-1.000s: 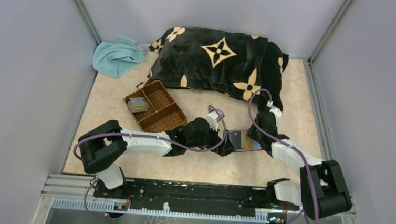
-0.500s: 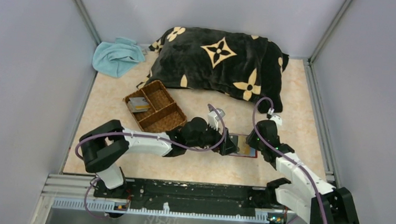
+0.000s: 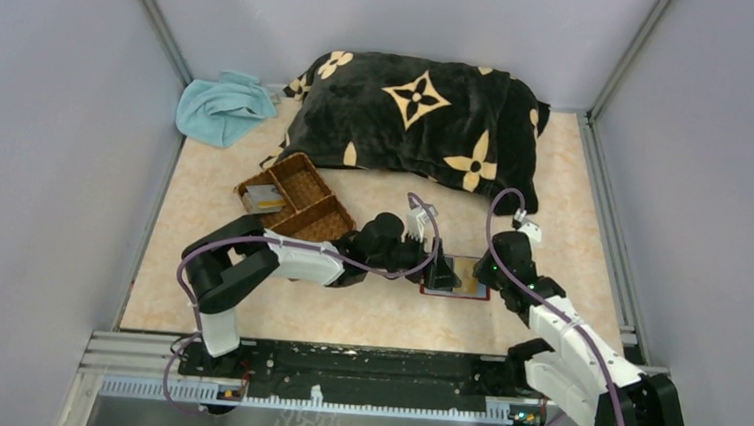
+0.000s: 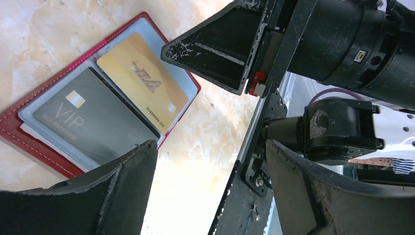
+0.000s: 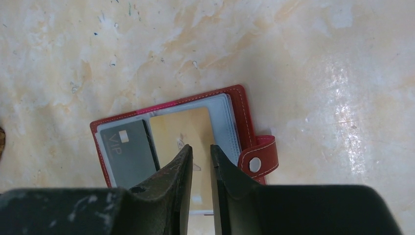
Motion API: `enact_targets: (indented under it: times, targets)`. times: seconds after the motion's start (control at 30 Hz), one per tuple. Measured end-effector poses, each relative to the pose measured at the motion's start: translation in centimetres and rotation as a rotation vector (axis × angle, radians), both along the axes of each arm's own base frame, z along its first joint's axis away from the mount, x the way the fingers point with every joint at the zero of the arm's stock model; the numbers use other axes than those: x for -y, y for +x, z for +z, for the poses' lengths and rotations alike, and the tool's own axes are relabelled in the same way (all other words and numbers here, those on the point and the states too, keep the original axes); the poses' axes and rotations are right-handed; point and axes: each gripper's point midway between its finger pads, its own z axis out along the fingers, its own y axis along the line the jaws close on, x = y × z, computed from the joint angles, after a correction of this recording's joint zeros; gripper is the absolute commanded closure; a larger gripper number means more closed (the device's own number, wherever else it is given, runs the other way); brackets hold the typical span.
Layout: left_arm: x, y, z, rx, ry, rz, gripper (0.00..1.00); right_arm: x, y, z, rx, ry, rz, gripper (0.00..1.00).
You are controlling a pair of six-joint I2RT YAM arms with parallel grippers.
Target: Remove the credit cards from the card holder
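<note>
– At the right gripper [image 5: 200,149], log this: fingers almost together, a thin slit between them, nothing held that I can see. The tips hang over the gold card [image 5: 178,129], which lies flat in its sleeve of the card holder [image 5: 226,125]. Touching or hovering, I cannot tell.

– And the left?

– Left gripper [image 4: 210,144] is spread wide and empty, near one end of the holder. The holder lies open on the table [image 5: 293,58] between your two arms. The black VIP card [image 5: 128,156] sits just beside the gold one, both in their sleeves.

– How will the cards handle?

– Judgement: light, thin, stiff plastic with slick faces, and the clear sleeves are likely to cling. A flat face gives you no purchase. Work the gold card out by whichever edge stands clear of the sleeve mouth (I cannot make out which), then pinch it across its thickness. The holder is light too and will probably travel with the card, so pin its red cover with your left fingers.

– Where do the views differ?

– Right wrist view gives the snap tab [image 5: 258,155] and the finger slit. Left wrist view gives the print on both cards and one right finger from the side, close by the gold card's corner. Top view resolves neither card's print, but places the wicker basket [image 3: 324,231] by the left arm, with the pillow [image 3: 420,116] and cloth [image 3: 222,107] at the far side.
</note>
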Motion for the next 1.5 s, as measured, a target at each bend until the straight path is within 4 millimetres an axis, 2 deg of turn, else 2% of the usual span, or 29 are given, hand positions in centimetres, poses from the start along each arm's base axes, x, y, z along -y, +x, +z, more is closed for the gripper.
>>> enact_targets:
  times: [0.2,0.37,0.6,0.77,1.1,1.27,1.5]
  targets:
    - [0.0,-0.1,-1.8,-0.035,0.034,0.003,0.11,-0.1,-0.8,-2.1,-0.067,-0.005,0.014,0.81]
    - [-0.1,-0.1,-3.1,-0.059,0.058,0.007,0.11,-1.0,-0.6,-2.2,-0.049,0.039,0.031,0.86]
    - [0.1,0.1,-3.0,-0.076,0.033,0.005,0.10,-2.4,-0.5,-2.3,-0.022,0.122,0.064,0.87]
    - [0.4,0.1,-2.9,-0.094,0.003,-0.002,0.10,-2.6,-0.6,-2.3,-0.015,0.142,0.070,0.87]
    - [0.8,0.2,-3.9,-0.124,0.011,-0.003,0.12,-2.9,-0.9,-2.3,-0.007,0.163,0.078,0.88]
    - [1.0,0.2,-4.4,-0.139,0.005,-0.003,0.39,-2.9,-0.9,-2.3,-0.009,0.164,0.080,0.88]
    - [1.1,0.1,-5.8,-0.175,0.024,-0.007,0.91,-2.9,-1.0,-2.3,-0.009,0.165,0.081,0.88]
